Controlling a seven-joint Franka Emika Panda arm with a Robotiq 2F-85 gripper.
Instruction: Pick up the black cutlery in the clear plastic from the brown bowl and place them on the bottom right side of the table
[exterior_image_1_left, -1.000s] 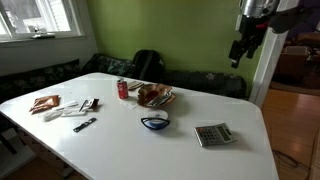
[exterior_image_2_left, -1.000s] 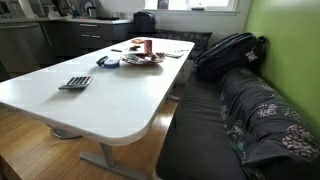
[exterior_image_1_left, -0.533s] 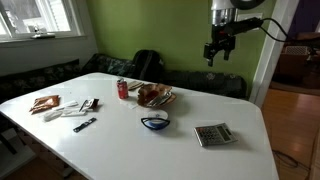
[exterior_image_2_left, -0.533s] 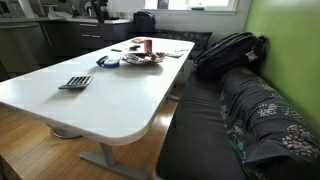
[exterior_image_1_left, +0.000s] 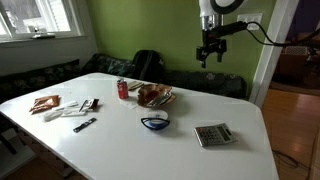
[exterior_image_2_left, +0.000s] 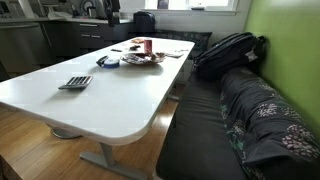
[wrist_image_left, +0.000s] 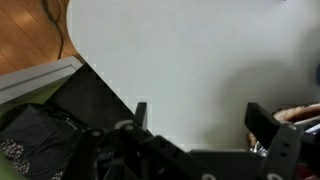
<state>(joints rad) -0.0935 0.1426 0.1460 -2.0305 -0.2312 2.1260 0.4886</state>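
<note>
End effector (exterior_image_1_left: 208, 60) held high over desk (exterior_image_1_left: 190, 110), fingers spread, empty. Brown bowl (exterior_image_1_left: 155, 96) located well below, toward red can (exterior_image_1_left: 123, 88); cutlery axis unresolved.

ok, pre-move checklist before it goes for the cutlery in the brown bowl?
1. End effector open: ok, fingers stand apart in the wrist view.
2. Nothing held: ok, the gap is empty.
3. Brown bowl on the table, beside the red can: ok.
4. Cutlery pack visible in the bowl: cannot tell, too small.
5. End effector above the bowl: not ok, it hangs high, off toward the far edge.
6. Calculator apart from the bowl: ok.
</note>
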